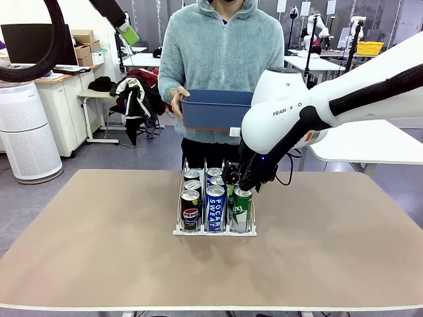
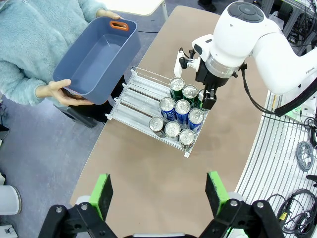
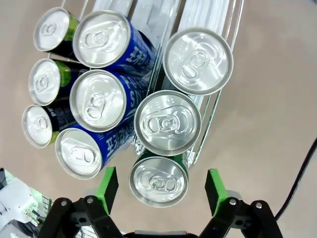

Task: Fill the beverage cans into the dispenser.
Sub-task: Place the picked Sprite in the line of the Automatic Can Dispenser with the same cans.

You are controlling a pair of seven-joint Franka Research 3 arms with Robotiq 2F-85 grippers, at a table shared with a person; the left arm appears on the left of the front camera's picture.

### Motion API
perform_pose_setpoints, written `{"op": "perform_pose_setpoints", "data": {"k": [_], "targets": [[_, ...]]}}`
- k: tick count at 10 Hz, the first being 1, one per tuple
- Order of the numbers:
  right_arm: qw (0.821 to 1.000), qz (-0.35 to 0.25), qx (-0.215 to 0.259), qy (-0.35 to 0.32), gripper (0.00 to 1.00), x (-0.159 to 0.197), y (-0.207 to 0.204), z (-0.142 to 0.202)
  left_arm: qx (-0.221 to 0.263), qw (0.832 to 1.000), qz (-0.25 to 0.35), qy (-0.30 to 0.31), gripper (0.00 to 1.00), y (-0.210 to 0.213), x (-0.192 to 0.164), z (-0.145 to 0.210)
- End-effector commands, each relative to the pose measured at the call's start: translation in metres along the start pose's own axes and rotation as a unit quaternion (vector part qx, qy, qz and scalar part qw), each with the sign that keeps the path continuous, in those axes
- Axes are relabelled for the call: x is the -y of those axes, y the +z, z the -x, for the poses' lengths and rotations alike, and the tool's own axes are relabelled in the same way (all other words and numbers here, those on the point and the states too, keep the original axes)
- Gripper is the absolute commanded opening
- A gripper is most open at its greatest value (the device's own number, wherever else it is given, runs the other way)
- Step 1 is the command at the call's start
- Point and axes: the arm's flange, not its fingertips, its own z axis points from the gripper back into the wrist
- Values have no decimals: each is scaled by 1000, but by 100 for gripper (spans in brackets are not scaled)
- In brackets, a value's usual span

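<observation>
Nine beverage cans [image 2: 177, 113] fill the dispenser [image 1: 215, 230] mid-table, three per lane. Right pincer [image 3: 161, 191] gapes around the frontmost green can [image 3: 158, 180], pads apart from it. Left pincer [image 2: 157, 193] spread, empty. Person holds blue bin [image 2: 97, 59], nothing inside.

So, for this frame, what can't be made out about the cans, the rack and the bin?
- Front view: the right gripper and its arm cover the rear green cans in the dispenser.
- Right wrist view: can tops face the camera, so the labels can't be read.
- Front view: the inside of the bin is hidden by its wall; the left wrist view shows it.
</observation>
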Motion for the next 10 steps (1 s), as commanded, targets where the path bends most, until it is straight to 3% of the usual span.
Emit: {"op": "perform_pose_setpoints", "data": {"k": [1,2,3,5,10], "targets": [[999,-15,5,40,94,9,27,5,2,1000,-2,-6,100,-1,-1,5],[997,-29,19,63,94,16,45,5,2,1000,-2,-6,100,-1,-1,5],[993,-52,4,111,94,23,62,5,2,1000,-2,-6,100,-1,-1,5],[984,-46,32,167,94,42,108,6,2,1000,-2,-6,100,-1,-1,5],[982,-64,47,169,94,78,237,-1,2,1000,-2,-6,100,-1,-1,5]]}}
